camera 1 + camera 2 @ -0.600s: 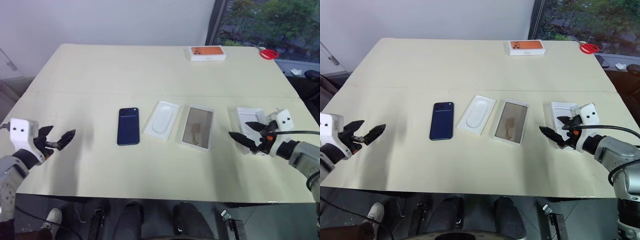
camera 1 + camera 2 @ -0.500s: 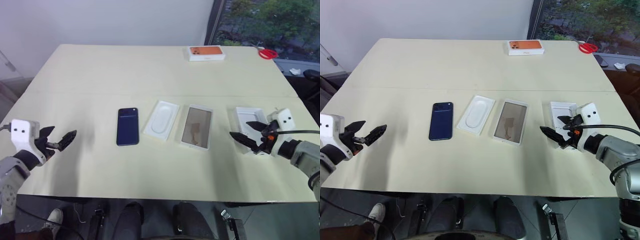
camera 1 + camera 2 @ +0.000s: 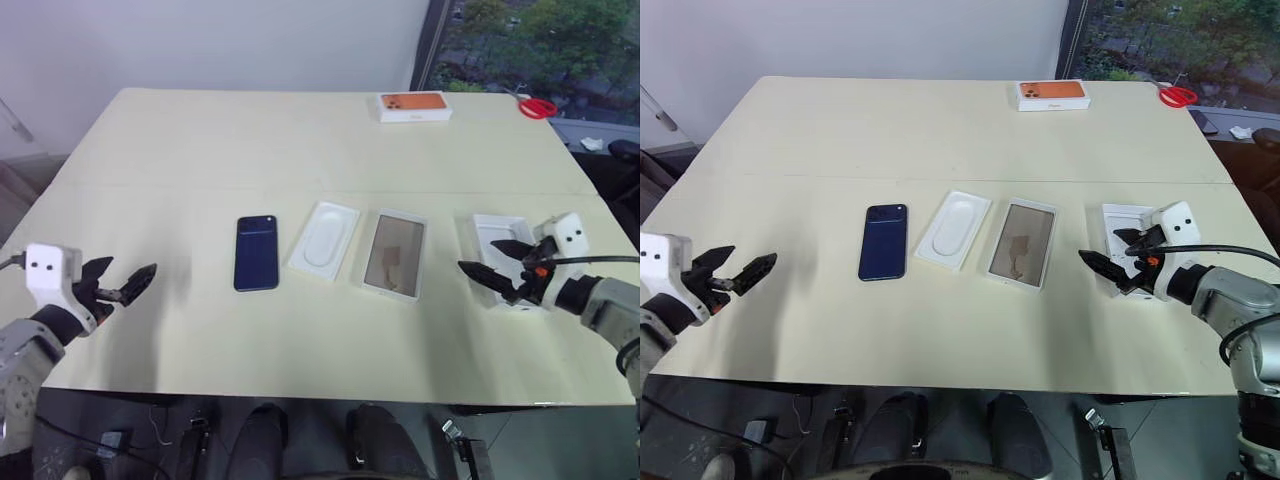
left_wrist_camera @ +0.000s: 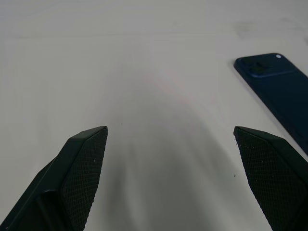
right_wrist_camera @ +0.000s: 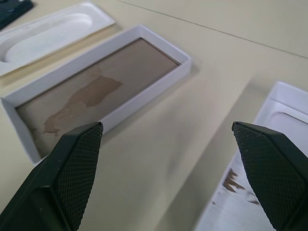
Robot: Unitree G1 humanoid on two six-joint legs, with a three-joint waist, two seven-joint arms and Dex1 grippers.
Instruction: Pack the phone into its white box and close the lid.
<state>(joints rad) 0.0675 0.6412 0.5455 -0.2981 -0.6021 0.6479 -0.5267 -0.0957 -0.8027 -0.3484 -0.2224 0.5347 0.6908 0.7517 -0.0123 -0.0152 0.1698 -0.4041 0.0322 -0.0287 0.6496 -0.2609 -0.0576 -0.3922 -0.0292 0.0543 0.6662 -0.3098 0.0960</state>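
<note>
Cream table (image 3: 300, 140) carried everything unpacked in the head view: phone (image 3: 256, 252) lay apart from the empty white box (image 3: 394, 254), an insert (image 3: 324, 239) between them, lid (image 3: 493, 252) inner-face up beside the right gripper (image 3: 492, 268). Left wrist view: left gripper (image 4: 171, 139) spread, holding nothing, phone ahead. Right wrist view: fingers spread; box empty. Both steps remained.

Left tool (image 3: 128, 286) and right tool (image 3: 495, 264) both wide open, empty, low over opposite sides.
</note>
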